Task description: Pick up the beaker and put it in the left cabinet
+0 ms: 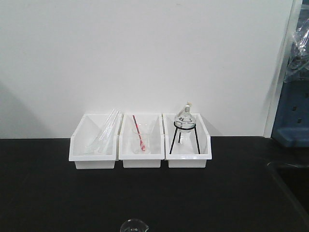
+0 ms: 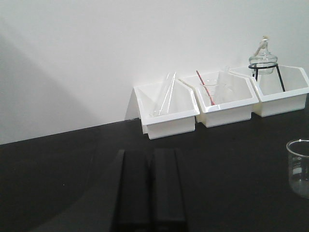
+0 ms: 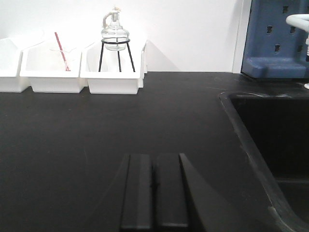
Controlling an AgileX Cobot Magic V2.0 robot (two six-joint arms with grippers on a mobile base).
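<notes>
The clear glass beaker stands upright on the black counter at the right edge of the left wrist view. Only its rim shows at the bottom of the front view. My left gripper is shut and empty, well above the counter, well to the left of the beaker. My right gripper is also shut, with nothing in it, over bare counter. Neither gripper shows in the front view. The left cabinet is out of view.
Three white bins line the back wall: glass tubes in the left one, a beaker with a red rod in the middle, a round flask on a black stand in the right. A sunken black sink lies right, with a blue rack behind.
</notes>
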